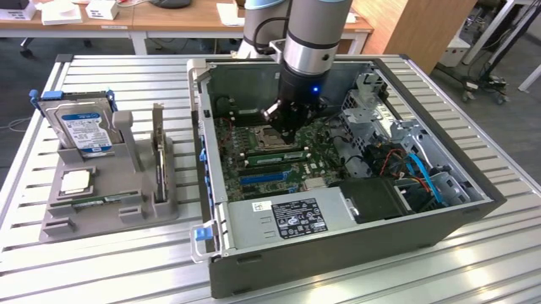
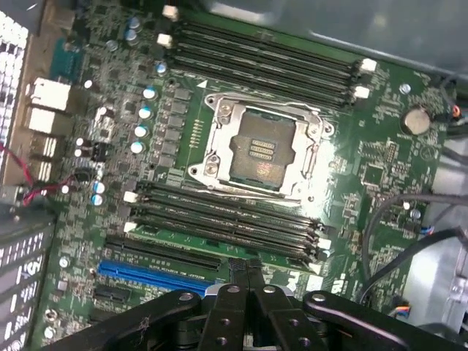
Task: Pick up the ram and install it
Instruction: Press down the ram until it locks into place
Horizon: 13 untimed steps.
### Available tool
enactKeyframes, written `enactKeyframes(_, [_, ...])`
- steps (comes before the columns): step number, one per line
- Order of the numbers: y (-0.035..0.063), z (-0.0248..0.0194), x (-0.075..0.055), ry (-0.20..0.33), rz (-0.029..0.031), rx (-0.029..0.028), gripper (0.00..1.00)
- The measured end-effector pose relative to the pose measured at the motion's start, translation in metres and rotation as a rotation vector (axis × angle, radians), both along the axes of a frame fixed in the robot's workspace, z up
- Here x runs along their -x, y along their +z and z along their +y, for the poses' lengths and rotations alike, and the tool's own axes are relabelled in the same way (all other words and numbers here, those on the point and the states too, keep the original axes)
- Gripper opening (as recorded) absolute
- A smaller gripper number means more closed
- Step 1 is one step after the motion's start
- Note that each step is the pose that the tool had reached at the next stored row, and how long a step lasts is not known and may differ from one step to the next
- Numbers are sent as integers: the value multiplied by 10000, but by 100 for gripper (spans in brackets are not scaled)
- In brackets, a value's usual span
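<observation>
The ram (image 1: pixel 272 154) is a thin green stick standing on edge in a black slot of the motherboard, just beside the CPU socket (image 1: pixel 258 134). In the wrist view the ram (image 2: pixel 190 238) runs as a green strip along the slot nearest my fingers. My gripper (image 1: pixel 287 140) reaches down into the open computer case, directly over that stick. Its fingertips (image 2: pixel 247 272) are pressed together with nothing between them, at or just above the ram's top edge; I cannot tell if they touch it.
The case wall (image 1: pixel 338 253) rings the motherboard; cables (image 1: pixel 422 174) and a drive cage (image 1: pixel 372 107) crowd the exterior view's right. On the table's left a grey holder (image 1: pixel 50 223) carries a hard drive (image 1: pixel 85 126), an upright expansion card (image 1: pixel 158 149) and another green stick (image 1: pixel 101 201).
</observation>
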<state>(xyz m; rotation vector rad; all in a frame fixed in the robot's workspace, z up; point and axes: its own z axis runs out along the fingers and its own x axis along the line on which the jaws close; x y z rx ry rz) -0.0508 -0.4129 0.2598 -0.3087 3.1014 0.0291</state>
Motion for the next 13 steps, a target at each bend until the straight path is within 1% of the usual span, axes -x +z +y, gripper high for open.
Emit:
enactKeyframes(3, [-3, 0, 1, -460, 0, 0, 10])
enactKeyframes(11, [-11, 0, 1, -1915, 0, 1, 10])
enactKeyframes(13, [-11, 0, 1, -2153, 1, 0, 10])
